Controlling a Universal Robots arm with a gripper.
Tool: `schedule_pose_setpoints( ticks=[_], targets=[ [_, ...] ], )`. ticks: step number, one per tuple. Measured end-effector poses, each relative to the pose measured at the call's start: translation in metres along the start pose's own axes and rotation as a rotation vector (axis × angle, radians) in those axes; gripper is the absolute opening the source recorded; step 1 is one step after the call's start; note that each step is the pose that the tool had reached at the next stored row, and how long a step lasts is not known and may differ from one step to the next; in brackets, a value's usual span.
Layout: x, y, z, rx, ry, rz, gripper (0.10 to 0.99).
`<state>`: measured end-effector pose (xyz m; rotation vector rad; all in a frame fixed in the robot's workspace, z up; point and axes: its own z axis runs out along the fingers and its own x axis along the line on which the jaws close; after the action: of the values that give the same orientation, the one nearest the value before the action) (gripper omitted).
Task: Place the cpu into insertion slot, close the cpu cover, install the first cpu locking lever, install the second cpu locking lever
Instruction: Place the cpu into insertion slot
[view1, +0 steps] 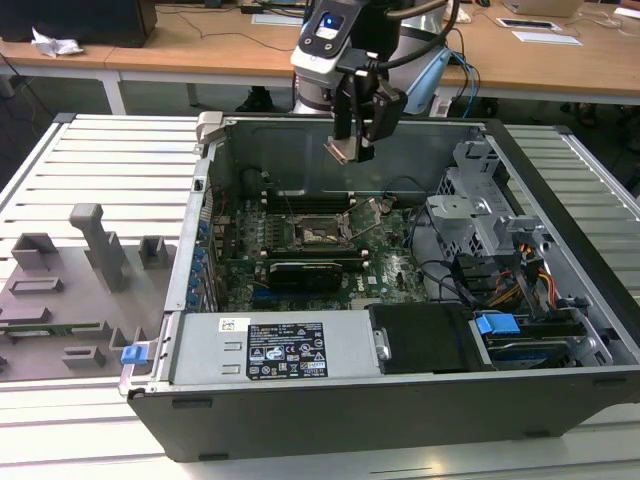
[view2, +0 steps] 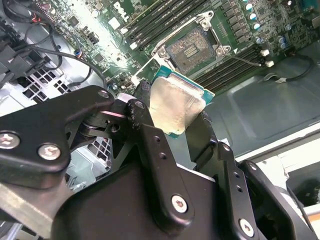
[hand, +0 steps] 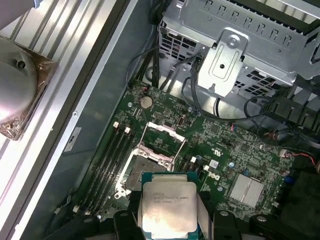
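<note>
An open computer case (view1: 400, 420) lies on a slatted table (view1: 110, 160), with its green motherboard (view1: 390, 270) exposed. The arm's black gripper (view1: 345, 150) hangs above the board, its fingers clamped on the edges of the cpu (view1: 341, 151). The chip is held in the air, well apart from the uncovered insertion slot (view1: 322, 232), and the cpu cover (hand: 161, 136) stands hinged open.

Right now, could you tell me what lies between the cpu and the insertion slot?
Only open air, in the exterior view: the pincer holds the cpu above the insertion slot.
</note>
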<state>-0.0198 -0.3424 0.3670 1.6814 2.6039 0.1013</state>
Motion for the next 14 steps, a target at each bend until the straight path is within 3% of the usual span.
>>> schedule_pose_setpoints(
  ticks=[14],
  targets=[
    [0.0, -0.0004, 0.0057, 0.0, -0.002, 0.026, 0.525]
  ],
)
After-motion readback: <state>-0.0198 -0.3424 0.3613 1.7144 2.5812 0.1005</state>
